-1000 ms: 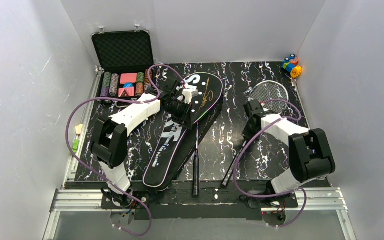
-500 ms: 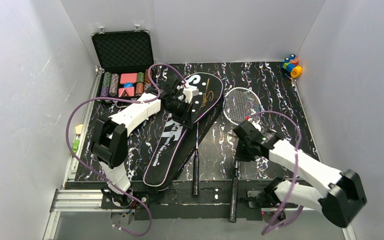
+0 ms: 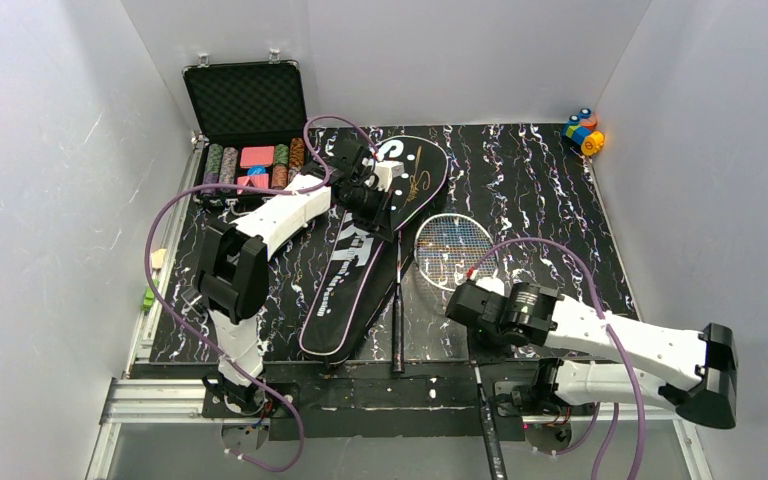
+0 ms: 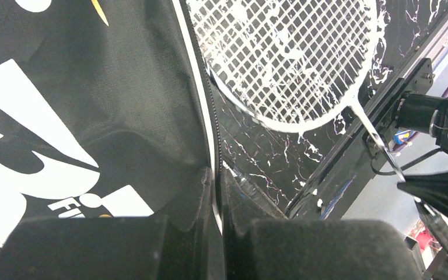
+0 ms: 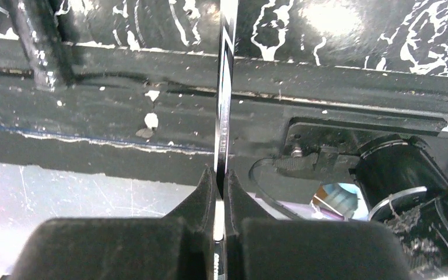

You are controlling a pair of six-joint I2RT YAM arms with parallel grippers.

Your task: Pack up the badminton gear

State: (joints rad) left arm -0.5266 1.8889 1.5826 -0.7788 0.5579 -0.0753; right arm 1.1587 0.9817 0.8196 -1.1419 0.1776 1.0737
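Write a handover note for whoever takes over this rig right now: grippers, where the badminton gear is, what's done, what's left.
Left gripper: shut on the zip edge of the black bag, near its wide end.
Right gripper: shut on the shaft of a racket; its head sits just right of the bag.
Second racket: head seems tucked inside the bag, shaft and handle sticking out.
Done: apparently one racket partly in.
Left: get both rackets fully inside and close the bag. No shuttlecocks or tube in view.
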